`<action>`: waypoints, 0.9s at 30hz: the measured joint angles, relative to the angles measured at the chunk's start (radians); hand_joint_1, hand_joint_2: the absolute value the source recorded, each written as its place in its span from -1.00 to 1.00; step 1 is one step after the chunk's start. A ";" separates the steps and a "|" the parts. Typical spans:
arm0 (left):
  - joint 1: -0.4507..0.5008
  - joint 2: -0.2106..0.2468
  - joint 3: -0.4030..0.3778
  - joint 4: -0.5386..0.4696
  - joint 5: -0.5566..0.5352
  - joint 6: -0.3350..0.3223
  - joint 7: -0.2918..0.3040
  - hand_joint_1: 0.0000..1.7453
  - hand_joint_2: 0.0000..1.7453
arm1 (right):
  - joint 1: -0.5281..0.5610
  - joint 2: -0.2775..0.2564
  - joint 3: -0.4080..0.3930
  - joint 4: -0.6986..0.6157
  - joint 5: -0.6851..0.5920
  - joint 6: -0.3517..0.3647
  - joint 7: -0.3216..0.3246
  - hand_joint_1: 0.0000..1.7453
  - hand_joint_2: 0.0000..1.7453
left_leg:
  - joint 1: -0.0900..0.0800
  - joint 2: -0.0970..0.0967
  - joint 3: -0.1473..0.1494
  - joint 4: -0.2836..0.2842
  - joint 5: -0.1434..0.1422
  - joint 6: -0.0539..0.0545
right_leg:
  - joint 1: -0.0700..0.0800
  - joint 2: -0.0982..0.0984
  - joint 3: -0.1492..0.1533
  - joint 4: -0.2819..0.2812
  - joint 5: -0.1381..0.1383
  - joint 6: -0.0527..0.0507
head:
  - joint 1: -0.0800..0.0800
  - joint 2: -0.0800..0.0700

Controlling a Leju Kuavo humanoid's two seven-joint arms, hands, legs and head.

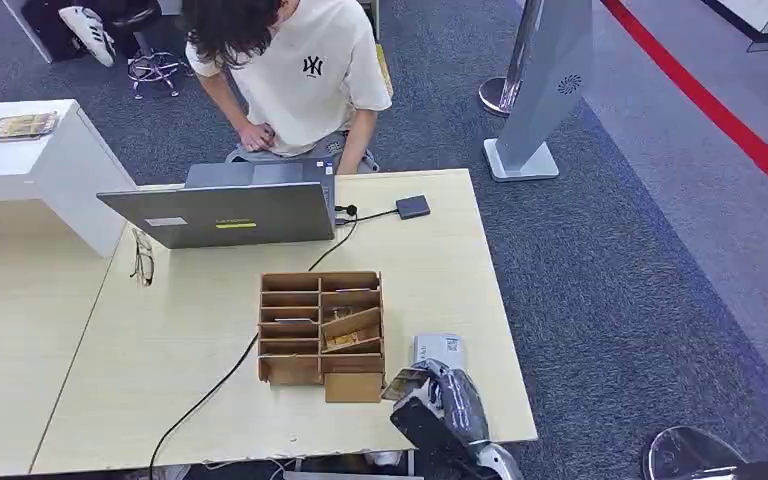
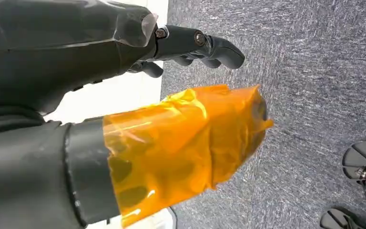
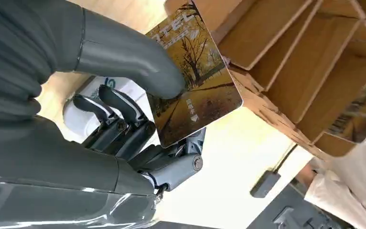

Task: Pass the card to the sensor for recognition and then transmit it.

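R hand (image 3: 138, 129) pinches one card (image 3: 195, 81): thumb pressed on its printed face, darker fingers backing it from behind, so the card stands clear of the palm, prob so it can be presented flat to a reader. In the head view the R hand (image 1: 438, 400) sits near the table's (image 1: 160, 350) front right corner, just right of the rack (image 1: 321, 328), with the card (image 1: 405, 383) at the rack's front right corner. Card looks freshly out of the rack or just beside it; can't tell if it touches the wood.

L hand (image 2: 190, 47) hangs over carpet, fingers loosely apart, holding nothing; its thumb (image 2: 186, 143) is wrapped in orange film.

The sensor (image 1: 413, 207), a small dark pad, lies near the table's back edge, right of the laptop (image 1: 225, 205) and cabled to it, placed within the seated person's (image 1: 290, 70) reach and well apart from the card. Judging by this, the scan step isn't done yet; the card must travel across to the back.

Counts: 1 card in hand, at least 2 more in the rack's slots, 1 rack, 1 sensor, 1 laptop, 1 white box (image 1: 438, 349) just behind the R hand, 1 pair of glasses (image 1: 142, 257) by the left edge, 1 person
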 joint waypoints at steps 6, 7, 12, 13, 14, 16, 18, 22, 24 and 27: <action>0.000 0.005 0.006 0.000 -0.006 -0.006 0.000 -1.00 -1.00 | 0.000 -0.003 -0.011 -0.020 0.097 -0.001 0.058 1.00 1.00 | 0.000 0.000 0.000 0.000 0.000 0.000 | 0.000 0.000 0.000 0.000 0.000 0.000 | 0.000 0.000; 0.000 0.005 0.008 0.000 -0.007 -0.007 0.000 -1.00 -1.00 | 0.000 -0.005 -0.017 -0.027 0.104 0.000 0.059 1.00 1.00 | 0.000 0.000 0.000 0.000 0.000 0.000 | 0.000 0.000 0.000 0.000 0.000 0.000 | 0.000 0.000; 0.000 0.005 0.009 0.000 -0.008 -0.007 0.000 -1.00 -1.00 | -0.001 -0.008 -0.021 -0.032 0.107 0.002 0.059 1.00 1.00 | 0.000 0.000 0.000 0.000 0.000 0.000 | 0.000 0.000 0.000 0.000 0.000 0.000 | 0.000 0.000; 0.000 0.005 0.009 0.000 -0.008 -0.007 0.000 -1.00 -1.00 | -0.001 -0.008 -0.021 -0.032 0.107 0.002 0.059 1.00 1.00 | 0.000 0.000 0.000 0.000 0.000 0.000 | 0.000 0.000 0.000 0.000 0.000 0.000 | 0.000 0.000; 0.000 0.005 0.009 0.000 -0.009 -0.007 0.000 -1.00 -1.00 | -0.001 -0.009 -0.021 -0.032 0.107 0.002 0.059 1.00 1.00 | 0.000 0.000 0.000 0.000 0.000 0.000 | 0.000 0.000 0.000 0.000 0.000 0.000 | 0.000 0.000; 0.001 0.005 0.015 0.000 -0.009 -0.007 0.000 -1.00 -1.00 | -0.003 -0.029 -0.058 -0.051 0.106 0.016 0.044 1.00 1.00 | 0.000 0.000 0.000 0.000 0.000 0.000 | 0.000 0.000 0.000 0.000 0.000 0.000 | 0.000 0.000; 0.001 0.005 0.022 0.000 -0.009 -0.010 0.000 -1.00 -1.00 | 0.004 -0.045 -0.091 -0.096 0.115 0.018 0.036 1.00 1.00 | 0.000 0.000 0.000 0.000 0.000 0.000 | 0.000 0.000 0.000 0.000 0.000 0.000 | 0.000 0.000; 0.000 0.004 0.027 0.000 -0.012 -0.016 0.000 -1.00 -1.00 | 0.011 -0.056 -0.109 -0.140 0.155 0.045 0.051 1.00 1.00 | 0.000 0.000 0.000 0.000 0.000 0.000 | 0.000 0.000 0.000 0.000 0.000 0.000 | 0.000 0.000; 0.000 0.004 0.028 0.000 -0.015 -0.016 0.000 -1.00 -1.00 | 0.011 -0.059 -0.110 -0.148 0.172 0.064 0.057 1.00 1.00 | 0.000 0.000 0.000 0.000 0.000 0.000 | 0.000 0.000 0.000 0.000 0.000 0.000 | 0.000 0.000; 0.000 0.005 0.028 0.000 -0.021 -0.017 0.000 -1.00 -1.00 | 0.008 -0.060 -0.109 -0.149 0.198 0.095 0.072 1.00 1.00 | 0.000 0.000 0.000 0.000 0.000 0.000 | 0.000 0.000 0.000 0.000 0.000 0.000 | 0.000 0.000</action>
